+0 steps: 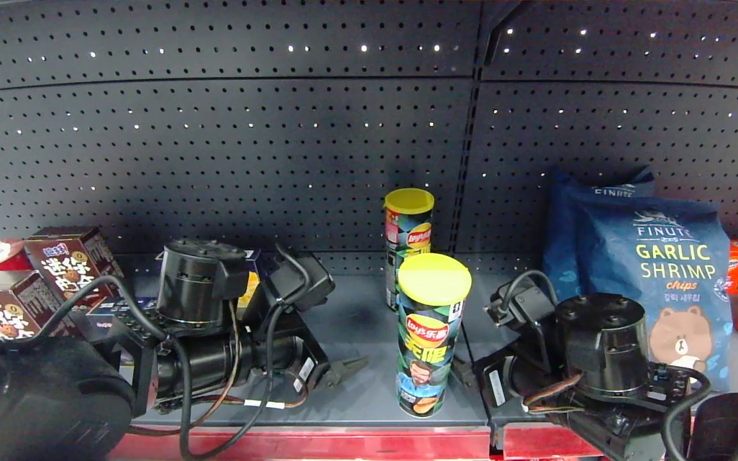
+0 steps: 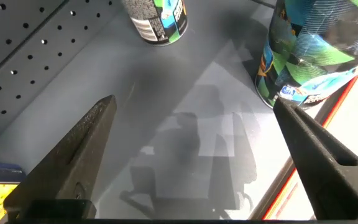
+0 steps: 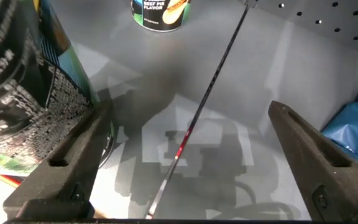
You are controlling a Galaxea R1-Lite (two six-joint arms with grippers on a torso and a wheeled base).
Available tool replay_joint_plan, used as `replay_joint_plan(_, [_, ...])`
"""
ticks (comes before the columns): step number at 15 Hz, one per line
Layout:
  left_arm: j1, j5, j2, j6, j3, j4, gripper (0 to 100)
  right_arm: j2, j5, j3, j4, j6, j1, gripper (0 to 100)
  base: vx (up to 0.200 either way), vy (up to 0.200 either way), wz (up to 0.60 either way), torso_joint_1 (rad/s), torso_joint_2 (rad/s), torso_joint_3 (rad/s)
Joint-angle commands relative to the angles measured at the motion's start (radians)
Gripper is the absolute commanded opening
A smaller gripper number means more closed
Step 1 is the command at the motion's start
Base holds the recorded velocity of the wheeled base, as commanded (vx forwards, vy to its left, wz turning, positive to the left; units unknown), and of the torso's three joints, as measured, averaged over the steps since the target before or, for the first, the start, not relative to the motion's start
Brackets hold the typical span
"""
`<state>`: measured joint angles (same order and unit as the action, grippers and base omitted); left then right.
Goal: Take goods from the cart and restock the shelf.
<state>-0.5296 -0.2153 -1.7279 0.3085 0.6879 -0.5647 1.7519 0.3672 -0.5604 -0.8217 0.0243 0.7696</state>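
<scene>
Since both of my arms lie low on the grey metal shelf deck (image 1: 369,390) with the front crisp tube (image 1: 432,333), printed cardboard under a yellow plastic lid, upright between them, I judge that tube as placed rather than in hand. My left gripper (image 2: 194,101) is spread wide with nothing between its dark wedge fingers (image 2: 73,162), and my right gripper (image 3: 189,106) is spread just as wide and just as empty. The tube stands close to the red front lip (image 1: 318,445), directly ahead of the rear crisp tube (image 1: 409,234) of the same kind. I read that as a facing row, kept forward where a shopper would reach, with the dark perforated back panel (image 1: 215,147) well behind. The head view gives me the layout: the two lids in line, brown snack boxes (image 1: 65,256) off to my left, and blue foil chip bags (image 1: 654,282) standing on my right. The left wrist view adds the foot of the front crisp tube with one fingertip just beside it — touching or not, I cannot tell. The right wrist view offers something else: the thin seam (image 3: 210,99) between two deck panels, running under my open fingers toward the rear crisp tube, and a corner of a blue bag near the far finger.
</scene>
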Motion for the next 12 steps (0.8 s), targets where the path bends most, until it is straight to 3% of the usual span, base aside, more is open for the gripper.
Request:
replay_joint_plan(1, [0.002,-0.001,-0.002,0.000,-0.005,0.000,100,0.001,-0.001,0.001,-0.001,0.000,0.000,100,0.000,0.000,0.00,0.000,0.00,0.000])
replay_joint_plan(6, [0.005,0.001,0.007,0.000,-0.010,0.005,100,-0.042,0.006,0.016,-0.001,-0.001,-0.012,100,0.000,0.000,0.00,0.000,0.00,0.000])
replay_joint_plan(12, [0.034,0.010,0.225,-0.008,-0.019,0.005,100,-0.287,0.018,0.062,0.006,-0.003,-0.062,100,0.000,0.000,0.00,0.000,0.00,0.000])
